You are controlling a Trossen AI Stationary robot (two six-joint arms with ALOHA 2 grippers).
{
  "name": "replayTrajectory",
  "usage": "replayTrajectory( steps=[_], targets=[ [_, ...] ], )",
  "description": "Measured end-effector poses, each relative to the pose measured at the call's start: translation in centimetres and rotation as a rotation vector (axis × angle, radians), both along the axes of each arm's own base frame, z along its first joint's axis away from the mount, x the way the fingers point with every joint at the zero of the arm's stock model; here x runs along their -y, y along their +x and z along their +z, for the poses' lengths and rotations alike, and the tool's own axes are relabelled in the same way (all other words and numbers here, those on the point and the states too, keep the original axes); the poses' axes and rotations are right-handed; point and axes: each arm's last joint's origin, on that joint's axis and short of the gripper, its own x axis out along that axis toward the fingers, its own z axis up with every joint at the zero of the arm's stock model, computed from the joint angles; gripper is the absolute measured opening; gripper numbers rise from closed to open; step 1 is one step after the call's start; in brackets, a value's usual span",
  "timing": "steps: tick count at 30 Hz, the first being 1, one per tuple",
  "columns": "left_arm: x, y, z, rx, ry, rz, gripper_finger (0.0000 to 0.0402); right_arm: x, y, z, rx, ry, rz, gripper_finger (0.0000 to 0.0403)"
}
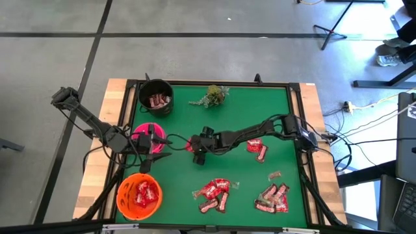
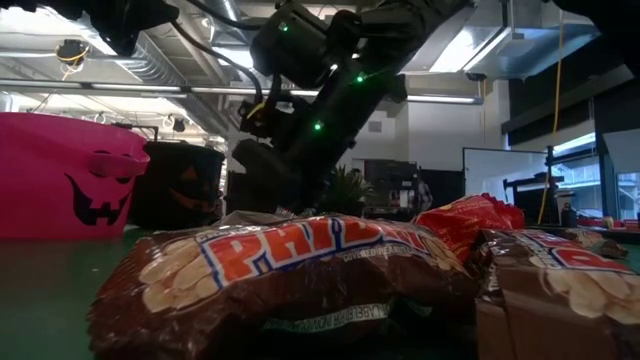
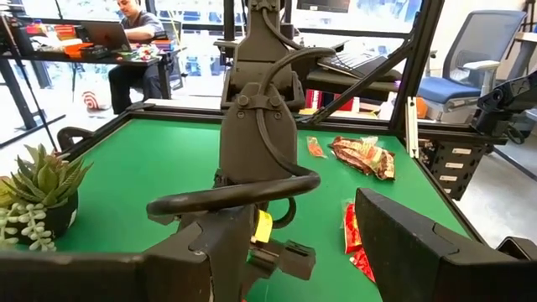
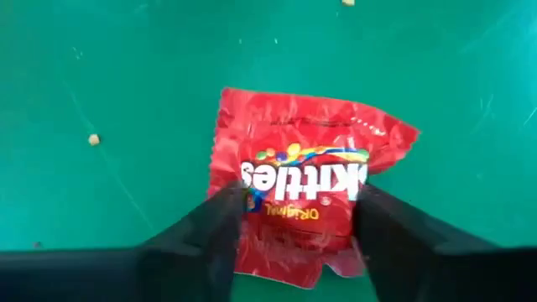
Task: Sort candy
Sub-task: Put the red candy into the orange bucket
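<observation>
A brown PayDay bar (image 2: pixel 300 275) fills the front of the low view, with a red packet (image 2: pixel 468 222) and another brown bar (image 2: pixel 560 290) beside it; behind stand a pink bucket (image 2: pixel 62 175) with a cut-out face and a black bucket (image 2: pixel 183 185). This view hides what the right gripper does.

The right wrist view alone settles that: the right gripper (image 4: pixel 298 222) is down on the green mat (image 4: pixel 109 75), its two fingers (image 4: pixel 214 231) closing over a red Skittles packet (image 4: pixel 306 180) that lies flat, not yet gripping it.

The left wrist view looks across the mat past the right arm (image 3: pixel 256 126) to a succulent plant (image 3: pixel 38 189) and loose sweets (image 3: pixel 362 155) by the far rail. The left gripper (image 3: pixel 277 256) has its fingers spread, with nothing between them.

From above, the left gripper (image 1: pixel 156 145) hangs over the pink bucket (image 1: pixel 140 135). The black bucket (image 1: pixel 156 97) holds brown bars, and the orange bucket (image 1: pixel 139 194) holds red packets. Mixed candy (image 1: pixel 214 193) lies in heaps near the front edge, and the Skittles packet (image 1: pixel 190 143) is mid-mat under the right gripper (image 1: pixel 197 148).
</observation>
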Motion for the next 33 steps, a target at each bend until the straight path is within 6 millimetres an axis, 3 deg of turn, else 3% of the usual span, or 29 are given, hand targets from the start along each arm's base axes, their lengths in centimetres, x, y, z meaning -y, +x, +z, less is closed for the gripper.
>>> replayTrajectory(
  steps=[6,10,23,33],
  targets=[
    [0.0,0.0,0.0,0.0,0.0,0.0,0.0199,0.1,-0.1,0.3,0.001,-0.001,0.001,0.0087],
    [0.0,0.0,0.0,0.0,0.0,0.0,0.0199,0.1,0.0,0.9,0.001,-0.002,0.003,0.0045],
    [0.0,0.0,-0.1,-0.005,0.004,0.003,0.0199,0.0,0.7,4.4,-0.073,-0.026,0.021,0.0033],
    [-0.3,-0.2,-1.0,-0.082,-0.001,0.073,0.0199,-2.3,1.0,8.9,-0.011,-0.097,0.059,0.0032]
  ],
)
